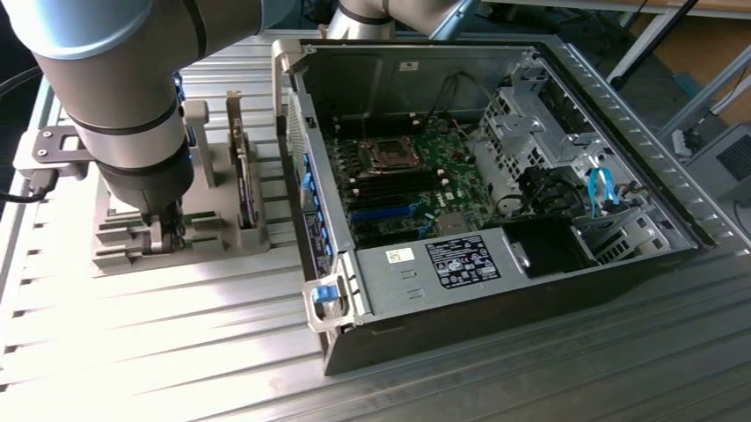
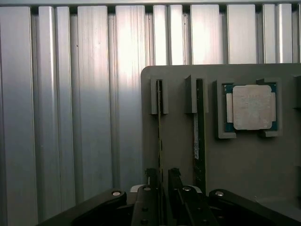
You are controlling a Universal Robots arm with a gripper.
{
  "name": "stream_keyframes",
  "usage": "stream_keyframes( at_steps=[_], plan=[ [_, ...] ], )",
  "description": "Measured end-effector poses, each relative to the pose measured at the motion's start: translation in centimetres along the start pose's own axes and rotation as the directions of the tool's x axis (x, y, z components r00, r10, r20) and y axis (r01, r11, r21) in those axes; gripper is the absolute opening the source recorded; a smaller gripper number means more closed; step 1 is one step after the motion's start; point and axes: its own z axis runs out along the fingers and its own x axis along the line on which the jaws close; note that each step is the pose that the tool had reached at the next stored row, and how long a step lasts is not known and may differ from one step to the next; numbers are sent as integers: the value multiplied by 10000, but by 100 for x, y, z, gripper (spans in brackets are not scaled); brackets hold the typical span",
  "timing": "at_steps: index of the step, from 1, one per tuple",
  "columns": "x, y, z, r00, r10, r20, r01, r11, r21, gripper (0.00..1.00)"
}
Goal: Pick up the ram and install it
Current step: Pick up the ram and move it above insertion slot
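The ram (image 2: pixel 160 123) stands on edge in a slot of the grey holder (image 2: pixel 249 160), seen end-on as a thin dark strip. My gripper (image 2: pixel 162 188) is lowered over it, open, with one finger (image 2: pixel 151 186) on either side of its near end and a small gap showing beside the stick. A second thin stick (image 2: pixel 200 127) stands in the neighbouring slot. In the exterior view the gripper (image 1: pixel 164 236) hangs low over the holder (image 1: pixel 118 257) at the exterior view's left, with the arm covering the ram there.
A square silver processor (image 2: pixel 251 107) lies in a recess of the holder. A dark expansion card (image 1: pixel 241 176) stands upright beside the arm. The open computer case (image 1: pixel 388 79) lies to the exterior view's right, its motherboard (image 1: pixel 405 189) exposed. The table is ribbed aluminium (image 1: pixel 176 343).
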Motion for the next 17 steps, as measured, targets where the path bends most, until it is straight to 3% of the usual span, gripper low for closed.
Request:
stream_keyframes(
  at_steps=[17],
  plan=[
    [3,-2,50,10000,0,-1,0,10000,-1,24]
  ],
)
